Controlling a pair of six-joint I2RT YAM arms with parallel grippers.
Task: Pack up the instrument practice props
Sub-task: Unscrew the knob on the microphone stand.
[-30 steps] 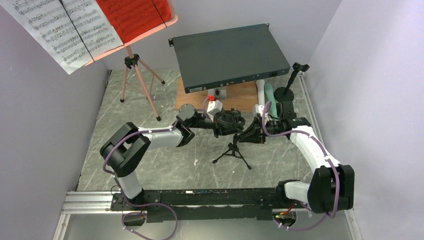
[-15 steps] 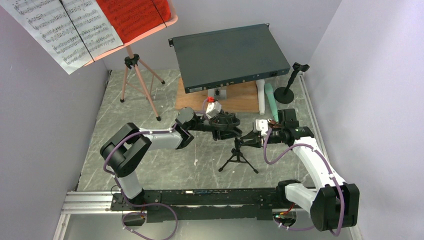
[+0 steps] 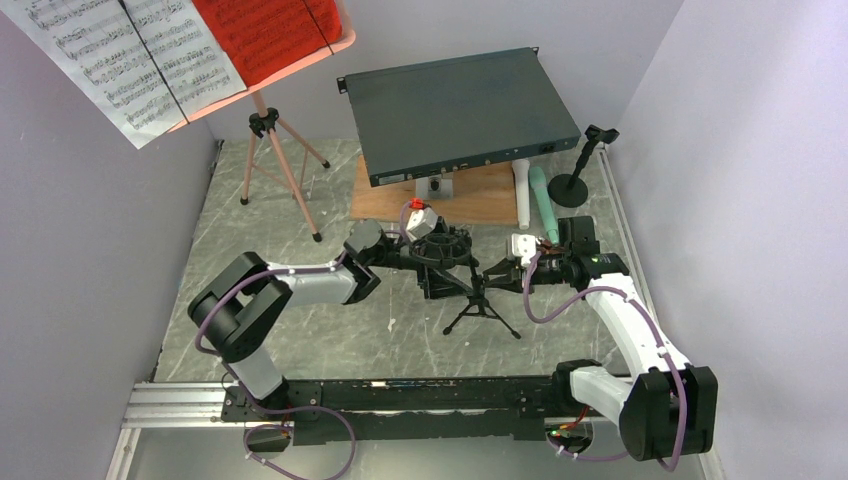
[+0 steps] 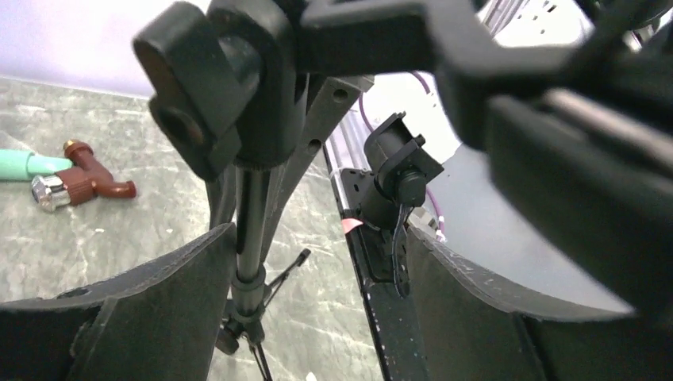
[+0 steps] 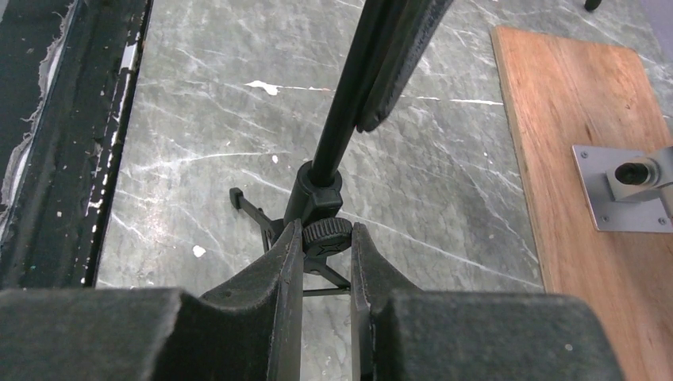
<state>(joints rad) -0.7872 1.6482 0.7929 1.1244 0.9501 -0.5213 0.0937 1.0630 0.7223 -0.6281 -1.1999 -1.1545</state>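
A small black tripod mic stand (image 3: 481, 311) with a round shock mount on top stands mid-table. My right gripper (image 5: 327, 240) is shut on the knurled knob (image 5: 328, 231) at its hub. My left gripper (image 4: 317, 309) is open; the stand's pole (image 4: 251, 230) runs just inside its left finger (image 4: 159, 302). The salmon-pink music stand (image 3: 283, 165) stands back left, carrying white (image 3: 130, 55) and red (image 3: 265, 35) sheet-music pages. The round-based mic stand (image 3: 573, 180) and the white (image 3: 522, 192) and mint (image 3: 541, 200) tubes lie back right.
A dark grey rack-mount box (image 3: 460, 110) rests tilted over a wooden board (image 3: 480, 198) at the back. The board (image 5: 587, 159) with a metal bracket (image 5: 627, 186) lies behind the tripod. Walls close in left and right. The arms' rail (image 3: 400, 395) runs along the near edge.
My left gripper has opened off the tripod stand's top. My right gripper has turned a little, and the stand has shifted slightly right with it.
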